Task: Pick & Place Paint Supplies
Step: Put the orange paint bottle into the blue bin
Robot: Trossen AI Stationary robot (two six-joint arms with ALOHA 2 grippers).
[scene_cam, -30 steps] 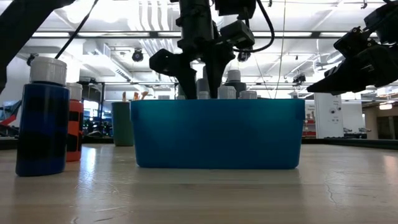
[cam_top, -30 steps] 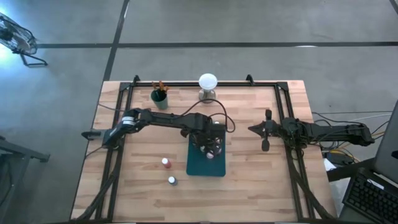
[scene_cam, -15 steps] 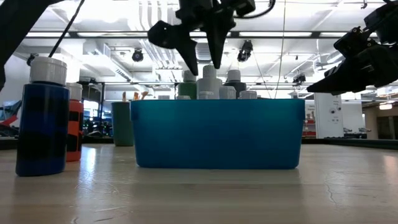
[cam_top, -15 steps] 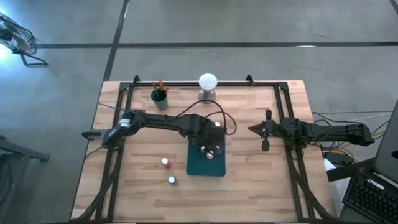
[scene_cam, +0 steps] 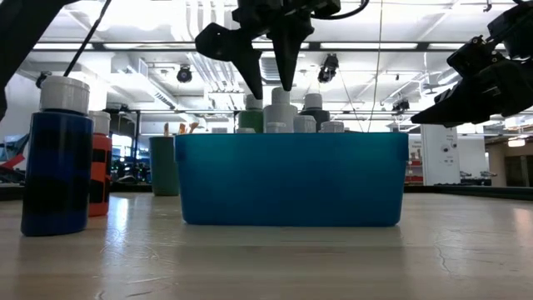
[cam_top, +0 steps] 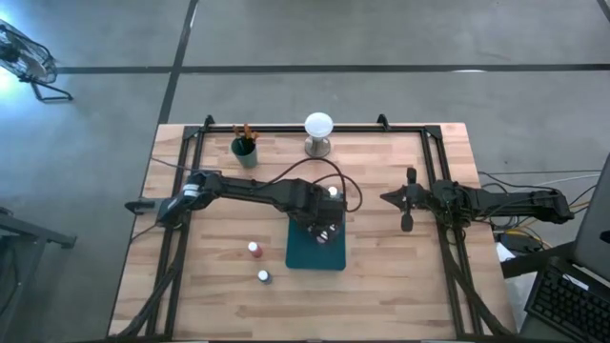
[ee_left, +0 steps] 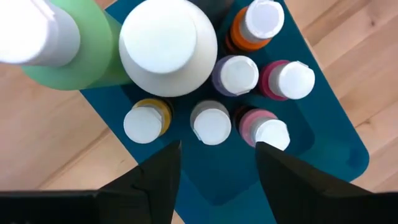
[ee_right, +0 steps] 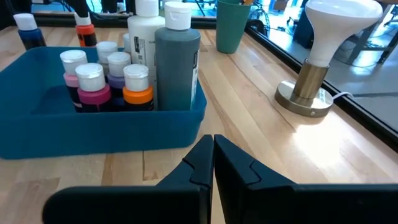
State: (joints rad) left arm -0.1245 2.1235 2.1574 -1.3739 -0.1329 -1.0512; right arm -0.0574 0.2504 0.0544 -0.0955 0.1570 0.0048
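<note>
A teal tray [cam_top: 305, 257] holds several white-capped paint bottles, among them a large white one [ee_left: 168, 46], a green one [ee_left: 68, 53] and small ones such as a pink one [ee_left: 264, 127]. My left gripper [scene_cam: 273, 90] hangs open and empty just above these bottles, pointing down; in the left wrist view my left gripper [ee_left: 217, 146] frames the small bottles. A red bottle [cam_top: 254, 250] and a blue bottle [cam_top: 263, 276] stand on the table left of the tray. My right gripper [cam_top: 405, 202] waits shut, right of the tray.
A green cup [cam_top: 245, 150] with brushes stands near the far edge, and a white ball lamp [cam_top: 318, 129] on a metal base stands to its right. Black rails [cam_top: 181, 191] run along the table's left, right and far sides. Bare wood lies near and right of the tray.
My left gripper has risen from among the bottles in the tray to just above their caps, empty. A tall white bottle that its fingers hid now shows. The bottles and tray have stayed put.
</note>
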